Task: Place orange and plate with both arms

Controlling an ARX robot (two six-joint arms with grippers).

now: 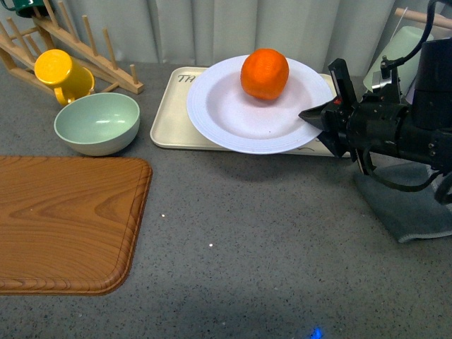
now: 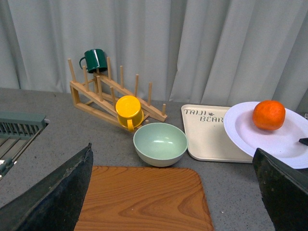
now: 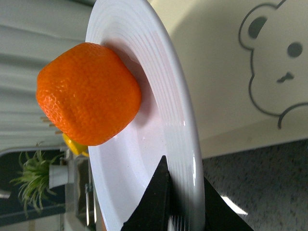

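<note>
The left gripper (image 2: 173,149), unseen from the front, showed only two dark fingers (image 2: 53,192) spread wide, empty. The large pale lavender-white ribbed plate (image 1: 226,113) covered much of the cream rectangular bear tray (image 1: 168,113). The small round dimpled orange (image 1: 265,73) sat toward its far side, apart from the right gripper (image 1: 311,116), whose fingers (image 3: 156,197) were clamped on the plate's right-hand rim, one inside, one beneath.

On the grey table (image 1: 247,247) sit a wooden board (image 1: 63,219), a green bowl (image 1: 97,123), a cream tray (image 1: 169,113) and a wooden rack (image 1: 113,74).
</note>
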